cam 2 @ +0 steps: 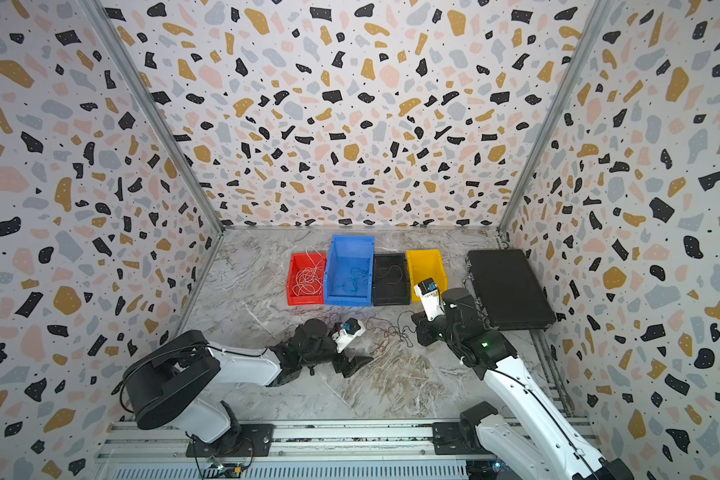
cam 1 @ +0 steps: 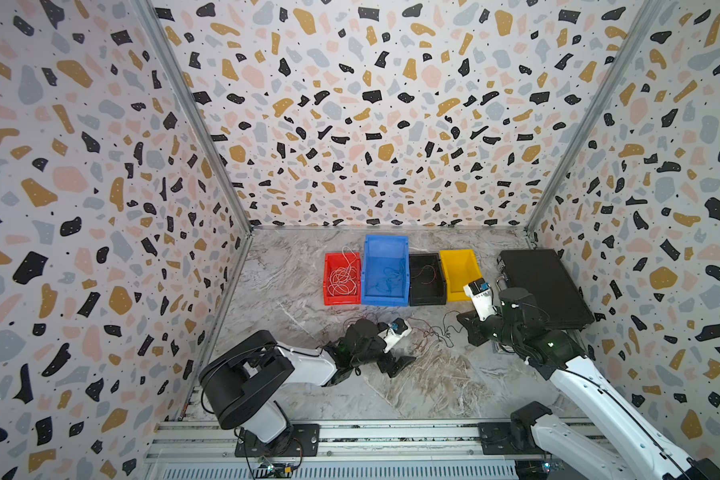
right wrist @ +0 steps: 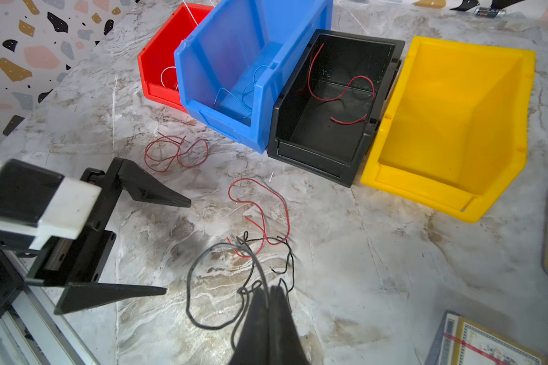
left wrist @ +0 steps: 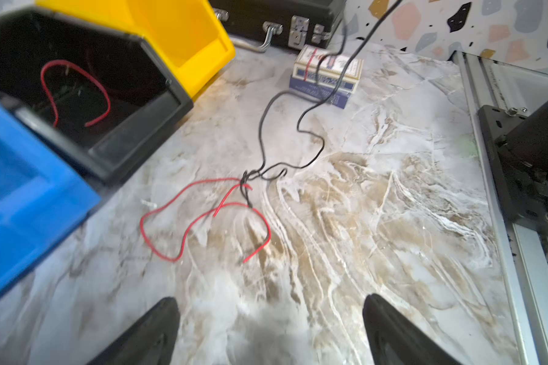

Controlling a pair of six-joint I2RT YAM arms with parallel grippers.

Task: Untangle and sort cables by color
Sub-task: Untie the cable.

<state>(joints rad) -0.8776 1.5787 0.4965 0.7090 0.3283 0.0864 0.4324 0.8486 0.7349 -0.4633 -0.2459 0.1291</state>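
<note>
- Though the top views leave it too fine to read, the right wrist view shows the right hand (right wrist: pixel 269 289) pinched on the black cable (right wrist: pixel 189 281), lower centre, knotted with a red cable (right wrist: pixel 250 179).
- Left hand (left wrist: pixel 271 303): wide, over the marbled surface (left wrist: pixel 361 252).
- Red bin (cam 1: pixel 341 300): white cables (cam 1: pixel 341 280); blue bin (cam 1: pixel 385 249): blue cables (cam 1: pixel 387 282); black bin (cam 1: pixel 427 300): red strand (right wrist: pixel 361 76).

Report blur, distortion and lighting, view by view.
Both top views: wide-angle, side walls lean outward, light even, loose cables too thin to resolve. Left wrist view: soft throughout, blue bin smeared, open left tool dark and unfocused. Right wrist view: sharpest, black bin crisp; black cable blurs where it rises to the right tool shut on it.
</note>
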